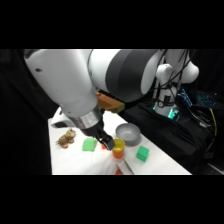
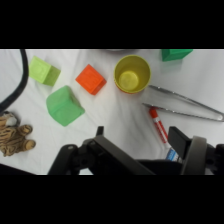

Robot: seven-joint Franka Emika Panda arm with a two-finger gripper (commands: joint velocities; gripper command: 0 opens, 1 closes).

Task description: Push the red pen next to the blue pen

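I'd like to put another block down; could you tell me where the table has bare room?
Free: the cloth between the big green block and the red pen, below the red-orange cube. Crowded: around the yellow cup, tongs and pen.

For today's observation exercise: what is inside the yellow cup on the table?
From the wrist view, the yellow cup looks empty: only its yellow floor shows. The near inner wall is hidden by the rim.

Shiny metal tongs, a glossy plastic-looking yellow cup, a wrinkled matt white cloth on the table, perhaps a furry striped toy.
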